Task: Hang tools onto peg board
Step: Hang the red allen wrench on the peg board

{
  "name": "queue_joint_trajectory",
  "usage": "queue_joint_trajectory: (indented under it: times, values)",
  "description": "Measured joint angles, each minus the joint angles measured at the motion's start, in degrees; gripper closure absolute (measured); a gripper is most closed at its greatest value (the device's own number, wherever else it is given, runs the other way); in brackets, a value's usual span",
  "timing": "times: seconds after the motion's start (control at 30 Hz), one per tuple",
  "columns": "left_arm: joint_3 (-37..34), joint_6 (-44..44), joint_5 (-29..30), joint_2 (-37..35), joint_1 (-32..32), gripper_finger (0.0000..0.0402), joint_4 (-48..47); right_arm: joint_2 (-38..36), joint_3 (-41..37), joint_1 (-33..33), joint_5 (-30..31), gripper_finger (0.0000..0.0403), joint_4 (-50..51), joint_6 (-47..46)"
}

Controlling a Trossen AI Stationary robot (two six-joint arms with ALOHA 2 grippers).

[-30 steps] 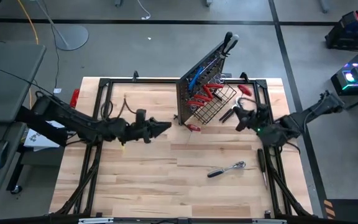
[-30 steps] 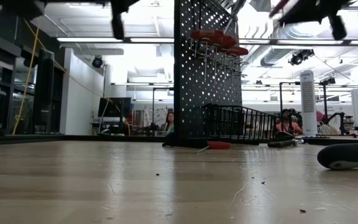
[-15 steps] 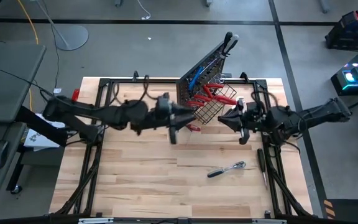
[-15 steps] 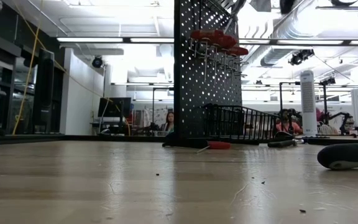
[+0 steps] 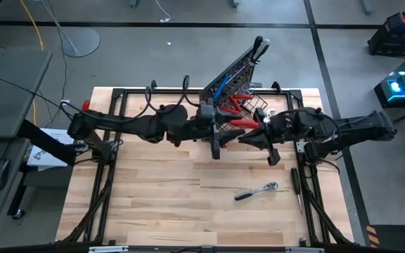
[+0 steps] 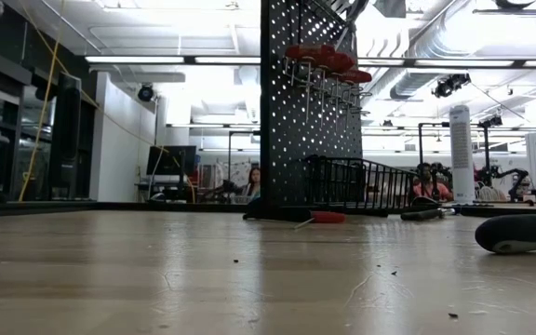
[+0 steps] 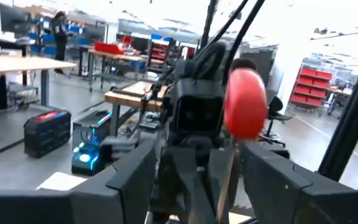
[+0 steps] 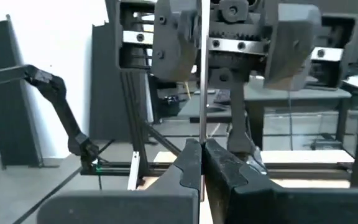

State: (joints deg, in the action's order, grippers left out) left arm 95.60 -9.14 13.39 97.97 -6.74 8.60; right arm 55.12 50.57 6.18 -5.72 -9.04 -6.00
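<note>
From my seat, the left arm reaches in across the table (image 5: 153, 204) from the left side, and the left gripper (image 5: 216, 140) hangs just in front of the peg board (image 5: 228, 79). Its fingers (image 8: 291, 50) are spread apart. The handle of a red-handled screwdriver (image 7: 245, 102) sits above them; I can't tell whether either finger touches its shaft. The peg board stands upright toward the far edge of the table. More red-handled tools (image 6: 328, 58) hang on its hooks, and the wire basket (image 6: 361, 184) sits at its base. Facing the left gripper from the right is the right gripper (image 5: 250, 138), clenched on the thin metal shaft of that same screwdriver, which stands upright out of its fingertips. Nearer me, the chrome ratchet (image 5: 256, 190) lies flat on the wood, well apart from both grippers. A black-handled screwdriver (image 5: 296, 186) lies beside the table's right edge
</note>
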Motion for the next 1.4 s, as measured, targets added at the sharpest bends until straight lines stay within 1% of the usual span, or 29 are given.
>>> queue_joint_trajectory:
  times: [0.13,0.2,0.3,0.4,0.43,0.47,0.53,0.6,0.73,0.83,0.97,1.03,1.1,1.2,1.27,1.33,1.4]
  values:
    - [0.0,2.4,-1.0,-0.3,-0.1,0.0194,0.7,1.7,0.4,-0.2,-1.0,0.0403,-0.4,-0.1]
    - [0.0,2.4,-1.7,-0.3,-0.1,0.0214,0.5,2.4,0.4,-0.3,-1.0,0.0403,-1.1,-0.1]
    - [0.0,2.3,-3.8,-0.3,-0.1,0.0279,-0.3,3.5,0.4,-0.5,-1.2,0.0403,-3.0,-1.0]
    - [0.0,1.9,-5.8,-0.3,-0.1,0.0366,-0.9,4.7,0.4,-1.0,-1.5,0.0403,-4.4,-1.6]
    - [0.0,1.9,-6.1,-0.3,0.0,0.0383,-1.1,4.9,0.4,-1.2,-1.7,0.0403,-4.8,-1.6]
    - [0.0,1.9,-6.4,-0.5,0.2,0.0389,-1.3,5.3,0.4,-1.4,-1.7,0.0403,-5.3,-2.1]
    - [0.0,2.4,-6.8,-0.8,0.7,0.0393,-1.7,5.9,0.4,-2.1,-1.6,0.0403,-6.3,-3.1]
    - [0.0,2.6,-9.0,-1.2,1.5,0.0399,-2.9,6.1,0.4,-2.2,-1.2,0.0403,-6.3,-3.1]
    - [0.0,2.1,-13.6,-2.9,3.2,0.04,-9.2,5.9,0.4,-2.1,3.0,0.0392,-5.1,-3.0]
    - [-0.1,3.7,-15.6,-5.0,3.9,0.0401,-16.3,5.0,1.6,-1.6,7.4,0.0358,-1.4,-3.2]
    - [-0.1,8.1,-16.8,-7.0,4.4,0.0401,-22.2,5.3,4.8,0.3,14.8,0.0288,11.7,-3.8]
    - [-0.1,10.3,-16.4,-7.3,4.6,0.0401,-24.3,5.0,6.9,1.2,17.5,0.0256,15.2,-5.6]
    - [-0.5,10.7,-16.0,-7.1,5.0,0.0401,-24.9,4.4,9.2,2.2,19.6,0.0229,15.4,-7.9]
    - [-2.3,10.9,-15.9,-6.6,5.5,0.0401,-23.3,4.2,12.0,3.3,20.2,0.0205,15.7,-8.5]
    - [-4.5,10.6,-15.8,-6.6,6.0,0.0401,-19.9,4.3,13.4,3.9,20.3,0.02,15.8,-7.8]
    - [-6.0,9.6,-13.1,-6.5,6.1,0.0401,-17.1,4.2,14.6,4.1,20.3,0.0199,16.4,-6.9]
    - [-6.1,9.6,-10.0,-5.5,5.7,0.0401,-16.5,4.1,15.3,3.8,20.1,0.0199,19.2,-6.2]
